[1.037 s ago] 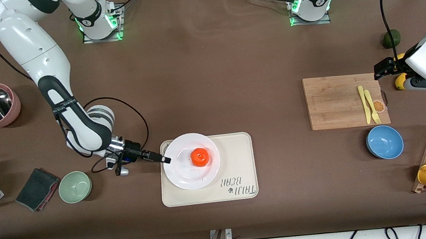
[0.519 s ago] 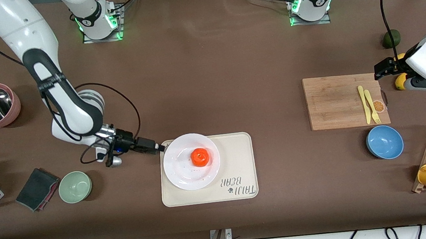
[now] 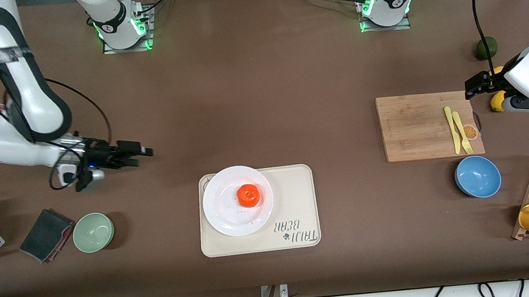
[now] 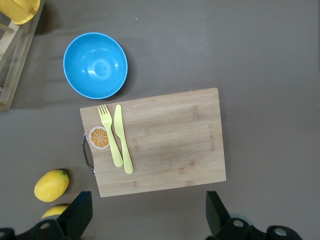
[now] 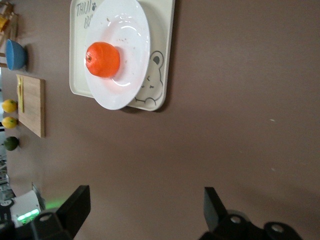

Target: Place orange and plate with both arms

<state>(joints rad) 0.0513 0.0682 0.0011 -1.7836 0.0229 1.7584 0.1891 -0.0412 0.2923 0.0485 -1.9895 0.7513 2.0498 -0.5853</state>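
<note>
Orange on plate, plate on tray, both grippers apart and empty

Orange (image 3: 248,195) sits on one white plate (image 3: 232,216), a little toward the left arm's end of the plate's middle, stem dimple facing up; being round, it has no long axis to speak of. Plate rests on the cream bear-print tray (image 3: 295,204), at the tray's end toward the right arm, its rim overhanging the far long edge slightly. Bare tray shows toward the left arm's end, with lettering at the corner nearest the camera. Wide brown tabletop lies open all round the tray.

Right gripper (image 3: 144,152) hangs over bare table, well apart from the plate, toward the right arm's end, fingers spread with nothing between them. One green bowl (image 3: 93,232) and a dark cloth (image 3: 46,234) lie nearer the camera below it.

Left gripper (image 3: 472,87) waits by the cutting board (image 3: 414,125) edge, fingers spread and empty. On the board: one yellow knife (image 4: 123,138), one yellow fork (image 4: 110,135). One blue bowl (image 3: 477,176) lies nearer the camera; two lemons (image 4: 51,185) beside the board
</note>
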